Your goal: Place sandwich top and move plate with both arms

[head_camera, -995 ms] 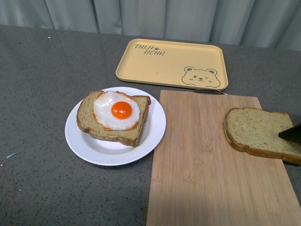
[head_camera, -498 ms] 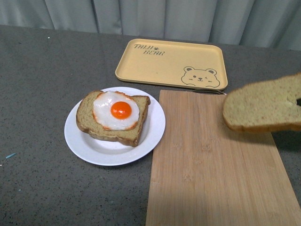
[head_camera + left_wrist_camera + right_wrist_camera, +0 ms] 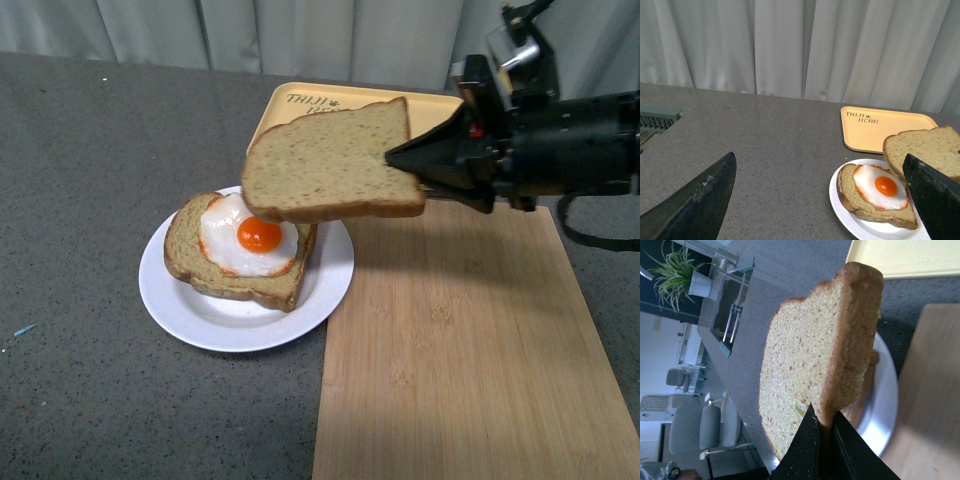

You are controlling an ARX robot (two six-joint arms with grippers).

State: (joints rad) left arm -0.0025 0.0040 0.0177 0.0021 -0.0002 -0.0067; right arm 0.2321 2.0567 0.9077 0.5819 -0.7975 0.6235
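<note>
At frame centre, the right claw pinched the sandwich top by one edge; it could slip and land crooked.

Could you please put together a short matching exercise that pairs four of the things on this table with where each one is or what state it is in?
Things:
1. sandwich top
2. egg-topped slice
3. cutting board
4. yellow tray

Places or states:
A. lying on the white plate
B. light wood, nothing on it
C. held in the air by the right hand
D. farthest back, near the curtain

Pairs: 1-C, 2-A, 3-B, 4-D
</note>
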